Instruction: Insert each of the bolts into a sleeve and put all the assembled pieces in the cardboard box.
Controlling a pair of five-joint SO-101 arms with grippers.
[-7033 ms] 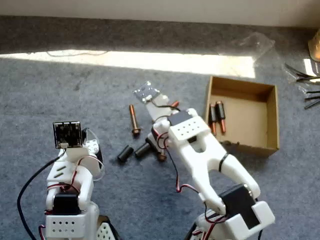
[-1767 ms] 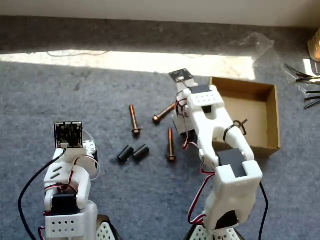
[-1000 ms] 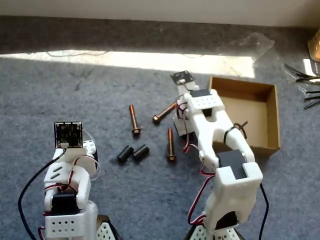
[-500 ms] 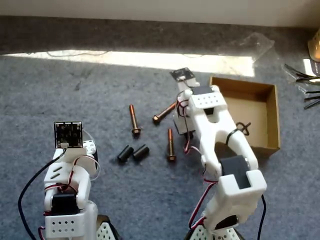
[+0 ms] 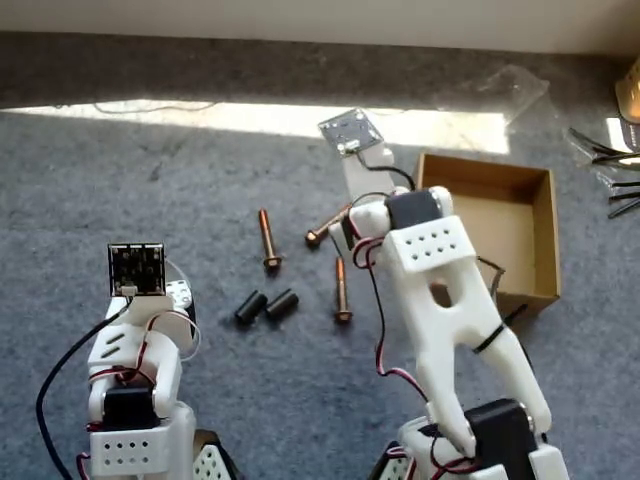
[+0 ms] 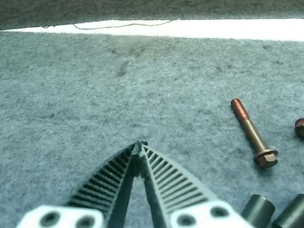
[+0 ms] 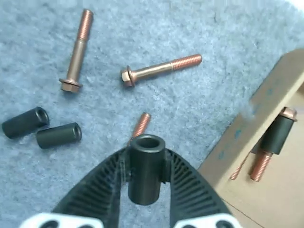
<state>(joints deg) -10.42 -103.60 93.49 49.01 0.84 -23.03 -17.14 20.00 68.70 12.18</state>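
Note:
My right gripper (image 7: 146, 154) is shut on a black sleeve (image 7: 146, 171), held upright with its bore showing. It hangs above the carpet beside the cardboard box (image 5: 540, 240), just over one copper bolt (image 5: 341, 290). Two more bolts (image 5: 266, 238) (image 5: 327, 227) lie farther out. Two loose black sleeves (image 5: 250, 306) (image 5: 282, 303) lie side by side to the left. Inside the box rests an assembled bolt and sleeve (image 7: 275, 135) beside another threaded end (image 7: 240, 168). My left gripper (image 6: 138, 145) is shut with nothing in it, low over bare carpet left of the parts.
A crumpled clear bag (image 5: 510, 85) lies beyond the box. Black strips (image 5: 610, 150) lie at the right edge. A sunlit band (image 5: 250, 120) crosses the grey carpet at the back, with a thin cable (image 5: 150, 105) along it.
The right arm took one of three loose sleeves and lifted it, shifting only a little sideways. The left arm has stayed still.

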